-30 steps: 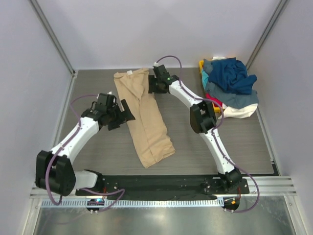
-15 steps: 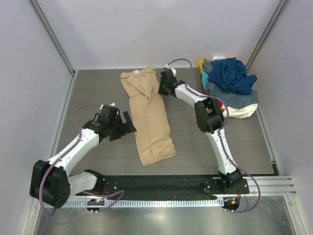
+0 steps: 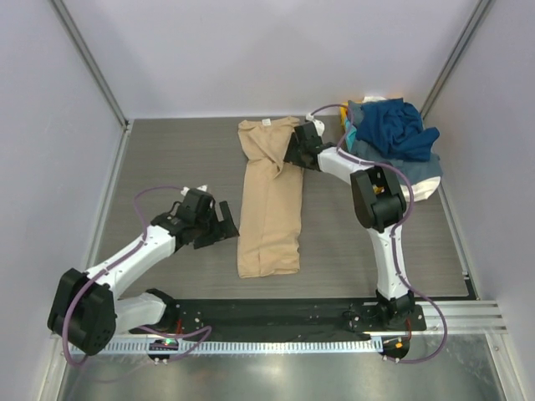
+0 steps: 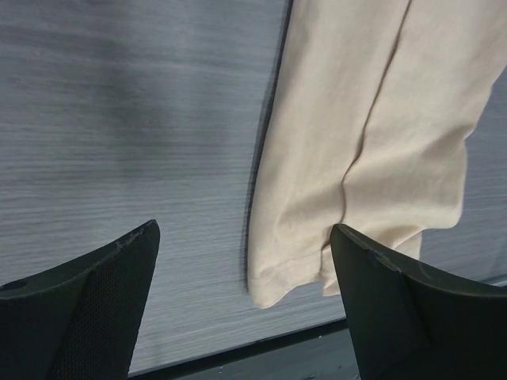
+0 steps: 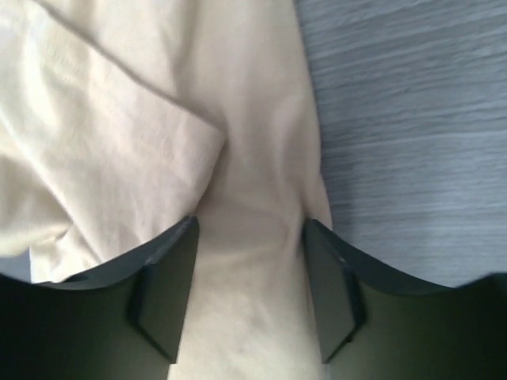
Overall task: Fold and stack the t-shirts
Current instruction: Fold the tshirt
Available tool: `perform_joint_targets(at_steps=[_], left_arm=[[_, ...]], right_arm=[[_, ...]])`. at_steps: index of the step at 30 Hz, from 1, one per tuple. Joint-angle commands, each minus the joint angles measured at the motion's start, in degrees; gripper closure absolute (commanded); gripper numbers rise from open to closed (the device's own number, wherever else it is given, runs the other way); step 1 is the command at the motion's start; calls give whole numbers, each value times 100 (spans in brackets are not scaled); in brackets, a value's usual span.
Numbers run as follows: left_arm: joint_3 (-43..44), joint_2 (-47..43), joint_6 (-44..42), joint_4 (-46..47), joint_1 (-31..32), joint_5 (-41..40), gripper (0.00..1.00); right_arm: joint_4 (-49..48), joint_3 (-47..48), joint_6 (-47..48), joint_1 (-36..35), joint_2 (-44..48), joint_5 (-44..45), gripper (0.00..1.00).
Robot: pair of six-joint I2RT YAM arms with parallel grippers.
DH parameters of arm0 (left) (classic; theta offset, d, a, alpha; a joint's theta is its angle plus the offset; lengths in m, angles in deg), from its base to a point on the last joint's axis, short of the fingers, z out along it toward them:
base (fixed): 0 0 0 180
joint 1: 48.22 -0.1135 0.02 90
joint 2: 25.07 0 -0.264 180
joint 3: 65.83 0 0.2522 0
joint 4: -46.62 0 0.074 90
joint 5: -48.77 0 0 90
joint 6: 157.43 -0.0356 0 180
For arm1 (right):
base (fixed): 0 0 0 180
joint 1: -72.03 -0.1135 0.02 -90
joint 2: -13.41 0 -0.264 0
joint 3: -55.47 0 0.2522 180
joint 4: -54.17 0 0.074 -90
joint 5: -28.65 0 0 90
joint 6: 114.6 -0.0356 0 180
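The tan t-shirt (image 3: 272, 209) lies as a long folded strip in the middle of the table, collar end at the back. My right gripper (image 3: 294, 153) is opening at its upper right edge; in the right wrist view the cloth (image 5: 119, 95) fills the space between my fingers (image 5: 249, 224). My left gripper (image 3: 227, 227) is open and empty, just left of the strip's near left corner. In the left wrist view that corner (image 4: 277, 277) lies between my spread fingers (image 4: 244, 229). A pile of other t-shirts, navy blue (image 3: 399, 125) on top, sits at the back right.
The pile also shows white cloth (image 3: 411, 189), red (image 3: 368, 174) and yellow (image 3: 344, 109). It is close to my right arm's elbow (image 3: 378, 196). The grey table (image 3: 167, 159) is walled on the left, back and right. A black base strip (image 3: 276, 313) runs along the near edge.
My right gripper has moved right, dragging the tan shirt's top end with it, so the strip now lies straighter. My left gripper has moved right and nearer, towards the strip's near left corner.
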Motion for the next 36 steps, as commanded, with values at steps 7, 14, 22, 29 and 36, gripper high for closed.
perform_joint_targets(at_steps=[7, 14, 22, 29, 36], left_arm=[[-623, 240, 582, 1020, 615, 216, 16], [-1228, 320, 846, 1434, 958, 286, 19], [-1695, 241, 1048, 1803, 1011, 471, 28], [-2056, -206, 1320, 1803, 1134, 506, 30], [-2346, -682, 1461, 1707, 1151, 479, 30]], right_arm=[[543, -2347, 46, -35, 2520, -47, 31], [149, -5207, -631, -869, 4516, -715, 32], [-563, -6431, -1694, -2548, 4800, -558, 38], [-196, -6537, -2054, -2943, 5096, -173, 41], [130, -7160, -2372, -3208, 6283, 145, 31]])
